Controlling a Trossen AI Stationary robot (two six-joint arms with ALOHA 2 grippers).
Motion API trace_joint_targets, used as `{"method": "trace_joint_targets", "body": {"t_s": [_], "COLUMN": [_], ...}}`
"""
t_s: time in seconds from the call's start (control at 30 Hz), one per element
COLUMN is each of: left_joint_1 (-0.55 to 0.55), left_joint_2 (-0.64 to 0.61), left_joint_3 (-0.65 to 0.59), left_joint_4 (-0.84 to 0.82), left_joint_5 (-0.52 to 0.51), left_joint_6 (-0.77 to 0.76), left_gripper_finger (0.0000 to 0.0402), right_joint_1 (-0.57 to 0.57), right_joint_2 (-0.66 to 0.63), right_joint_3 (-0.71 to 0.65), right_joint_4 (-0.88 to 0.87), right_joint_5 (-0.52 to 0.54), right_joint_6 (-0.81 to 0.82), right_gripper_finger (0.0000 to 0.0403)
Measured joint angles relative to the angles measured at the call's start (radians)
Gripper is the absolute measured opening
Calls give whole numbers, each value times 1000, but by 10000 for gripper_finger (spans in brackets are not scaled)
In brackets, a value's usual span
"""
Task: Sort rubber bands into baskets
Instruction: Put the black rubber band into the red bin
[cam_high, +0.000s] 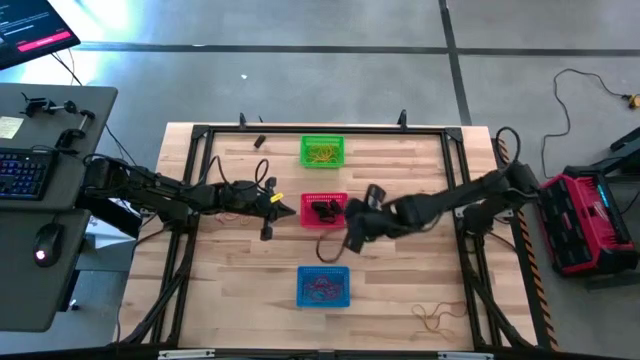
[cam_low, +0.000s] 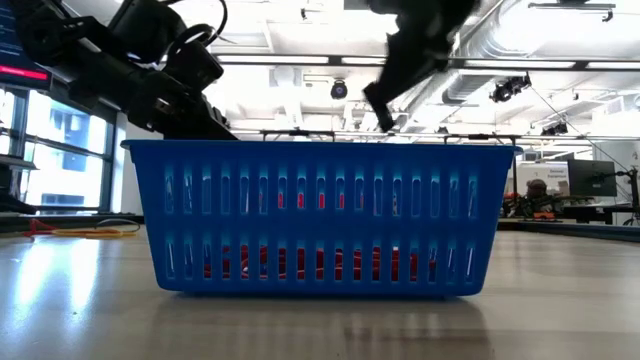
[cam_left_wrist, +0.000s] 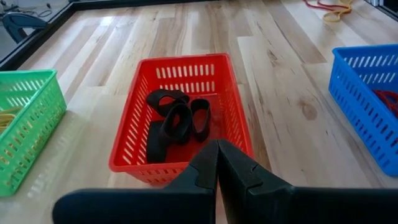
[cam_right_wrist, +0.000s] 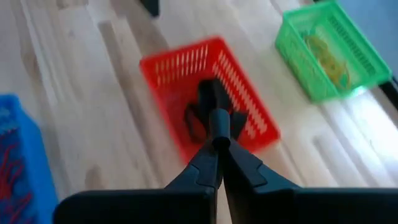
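Rubber bands (cam_left_wrist: 177, 121), black, lie in the red basket (cam_left_wrist: 221, 99); tan ones sit well apart on the desk (cam_high: 250, 290). I judge them light, limp, snag-prone: pinch one strand. Right gripper (cam_right_wrist: 214, 134) over that basket, fingers clenched on a black band; left gripper (cam_left_wrist: 217, 163) beside it, clenched empty.

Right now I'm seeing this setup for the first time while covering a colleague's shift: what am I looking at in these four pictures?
Two robot arms work at a wooden table. One picture looks straight down, one sits at tabletop height behind the blue basket, and two ride on the wrists. Three baskets stand in a row: green basket with yellowish bands, red basket with black bands, blue with red ones. The right gripper, shut, pinches a black band above the red basket. The left gripper waits shut beside it. Loose bands lie near the table's corner.
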Motion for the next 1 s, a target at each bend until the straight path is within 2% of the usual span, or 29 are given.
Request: {"method": "trace_joint_targets", "body": {"t_s": [0.2, 0.53, 0.77, 1.0], "left_joint_1": [-5, -5, -5, -5], "left_joint_2": [0, 0, 0, 0], "left_joint_3": [0, 0, 0, 0], "left_joint_4": [-2, -2, -2, -2], "left_joint_5": [0, 0, 0, 0], "left_joint_6": [9, 10, 10, 8], "left_gripper_finger": [0, 0, 0, 0], "right_joint_1": [-106, -190, -227, -253], "right_joint_2": [74, 191, 230, 274], "right_joint_3": [0, 0, 0, 0], "right_joint_4": [106, 181, 178, 195], "right_joint_5": [-91, -206, -257, -259], "right_joint_6": [-98, -20, 16, 14], "right_gripper_finger": [0, 0, 0, 0]}}
